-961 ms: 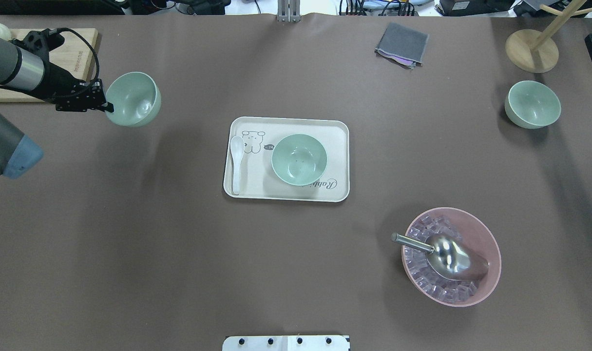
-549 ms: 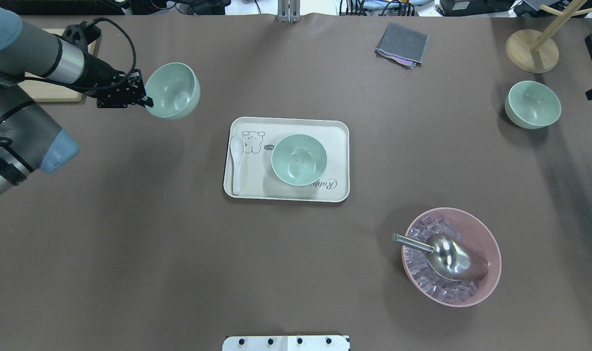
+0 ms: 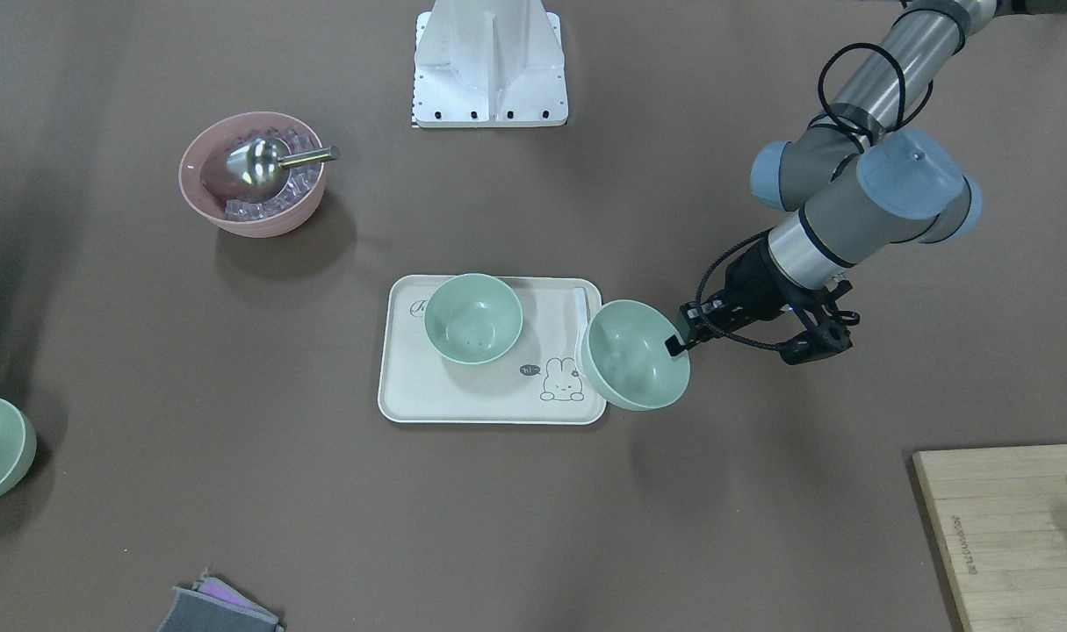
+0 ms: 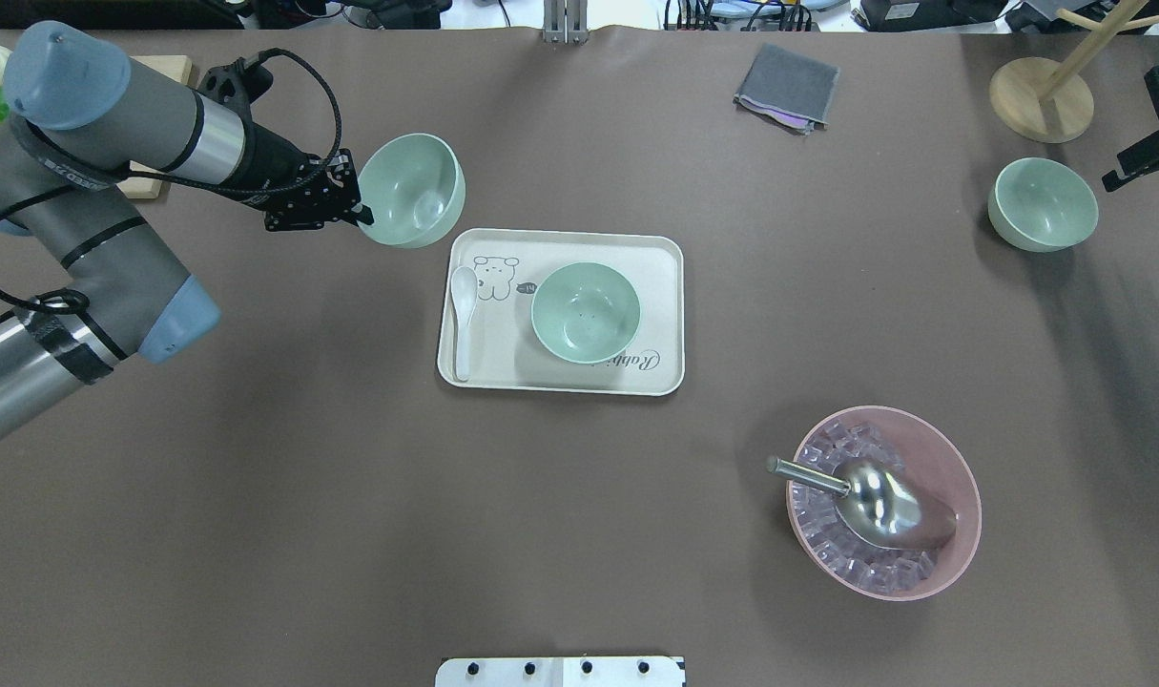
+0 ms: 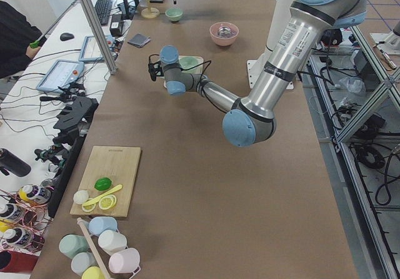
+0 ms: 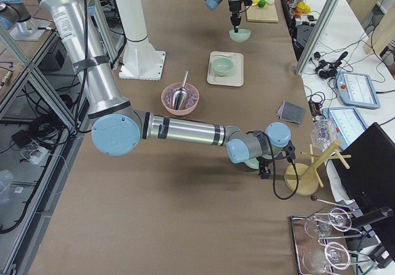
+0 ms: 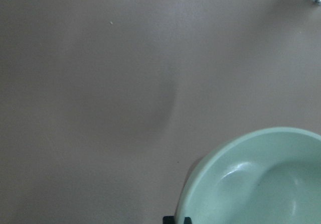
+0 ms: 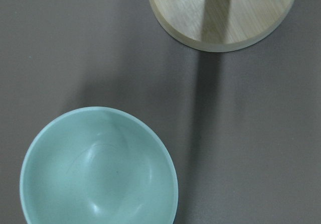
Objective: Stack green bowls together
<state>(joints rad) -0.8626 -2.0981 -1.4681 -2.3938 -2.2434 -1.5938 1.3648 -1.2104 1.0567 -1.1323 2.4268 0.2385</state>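
Note:
My left gripper [image 4: 360, 212] is shut on the rim of a pale green bowl [image 4: 412, 189] and holds it tilted in the air, just off the tray's far left corner; the bowl also shows in the front view [image 3: 634, 355] and the left wrist view [image 7: 261, 179]. A second green bowl [image 4: 586, 312] sits upright on the cream tray [image 4: 655, 250]. A third green bowl [image 4: 1043, 203] stands on the table at the far right, and it shows in the right wrist view [image 8: 98, 166]. My right gripper [image 4: 1127, 170] hovers just right of it; it is open.
A white spoon [image 4: 463, 320] lies on the tray's left side. A pink bowl [image 4: 961, 468] with ice cubes and a metal scoop [image 4: 884, 501] stands front right. A grey cloth [image 4: 787, 86], a wooden stand base [image 4: 1041, 99] and a cutting board [image 3: 1007, 527] lie near the table's edges.
My left arm has carried the green bowl to the right, from the table's left side up to the tray's corner. My right gripper has come into view at the right edge.

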